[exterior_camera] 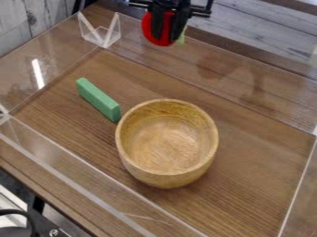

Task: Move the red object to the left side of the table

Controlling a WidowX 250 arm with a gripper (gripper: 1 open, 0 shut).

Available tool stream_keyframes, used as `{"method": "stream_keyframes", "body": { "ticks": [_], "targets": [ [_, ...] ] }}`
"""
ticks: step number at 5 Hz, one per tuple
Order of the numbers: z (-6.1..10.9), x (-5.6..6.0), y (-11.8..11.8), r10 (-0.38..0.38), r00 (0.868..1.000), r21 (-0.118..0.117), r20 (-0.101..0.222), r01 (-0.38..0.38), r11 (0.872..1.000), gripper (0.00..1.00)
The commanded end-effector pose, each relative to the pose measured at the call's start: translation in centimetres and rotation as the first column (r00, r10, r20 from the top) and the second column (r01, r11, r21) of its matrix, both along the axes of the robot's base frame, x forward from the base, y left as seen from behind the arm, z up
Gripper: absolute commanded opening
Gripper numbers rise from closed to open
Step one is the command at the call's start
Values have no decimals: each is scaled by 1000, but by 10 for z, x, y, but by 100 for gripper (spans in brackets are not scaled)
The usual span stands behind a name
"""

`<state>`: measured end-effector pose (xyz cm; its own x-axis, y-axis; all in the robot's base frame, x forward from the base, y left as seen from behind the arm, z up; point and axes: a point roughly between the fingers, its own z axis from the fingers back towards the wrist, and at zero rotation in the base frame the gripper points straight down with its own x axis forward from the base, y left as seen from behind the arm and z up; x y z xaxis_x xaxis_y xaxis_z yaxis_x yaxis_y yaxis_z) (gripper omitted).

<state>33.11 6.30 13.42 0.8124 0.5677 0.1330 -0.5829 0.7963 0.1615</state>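
Observation:
The red object [150, 28] is a small bright-red rounded item held in the air above the table's far edge, near the top middle of the camera view. My black gripper [169, 33] reaches down from the top of the frame and is shut on it, with dark fingers crossing the red surface. The brown wood-grain table [254, 111] lies below, and the red object does not touch it.
A large wooden bowl [168, 142] stands in the middle front of the table. A green rectangular block [99, 98] lies to its left. Clear acrylic walls [37, 69] border the tabletop, and a small clear stand [99, 30] sits at the far left.

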Motion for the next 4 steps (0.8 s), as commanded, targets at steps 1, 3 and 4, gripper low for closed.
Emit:
{"method": "stream_keyframes", "body": {
  "ticks": [1, 3, 4],
  "targets": [
    [8, 32, 25, -67, 996, 15, 57, 66, 998, 0],
    [-7, 42, 35, -217, 975, 22, 44, 216, 976, 0],
    [-6, 38, 30, -286, 957, 22, 45, 285, 958, 0]
  ]
}}
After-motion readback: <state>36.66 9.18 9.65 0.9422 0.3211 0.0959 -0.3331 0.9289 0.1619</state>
